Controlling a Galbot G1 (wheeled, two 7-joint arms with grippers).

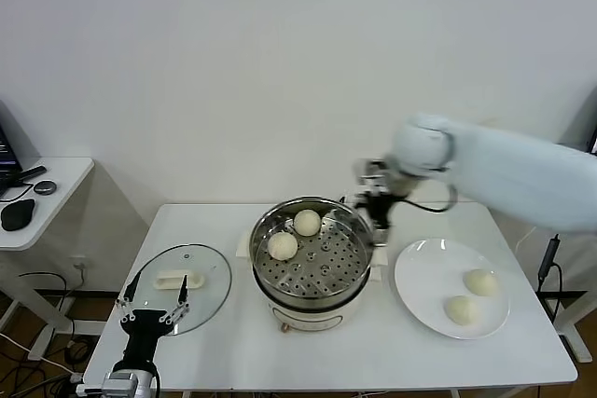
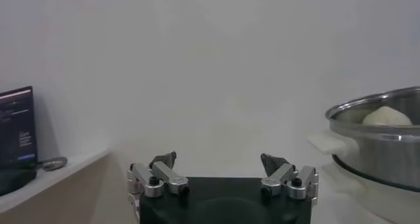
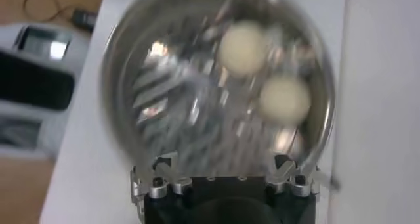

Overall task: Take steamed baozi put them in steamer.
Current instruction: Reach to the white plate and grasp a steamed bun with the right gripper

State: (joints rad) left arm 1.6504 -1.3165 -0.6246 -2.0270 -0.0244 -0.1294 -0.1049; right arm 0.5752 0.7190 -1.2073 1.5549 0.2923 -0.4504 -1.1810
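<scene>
The steel steamer stands at the table's middle with two baozi inside, one at the back and one to its left. Two more baozi lie on the white plate at the right. My right gripper hovers open and empty above the steamer's back right rim. In the right wrist view the steamer lies below the gripper with both baozi in it. My left gripper is parked open at the front left, over the lid's edge.
A glass lid with a white handle lies left of the steamer. A side table with dark objects stands at the far left. The left wrist view shows my left gripper, the steamer and a baozi.
</scene>
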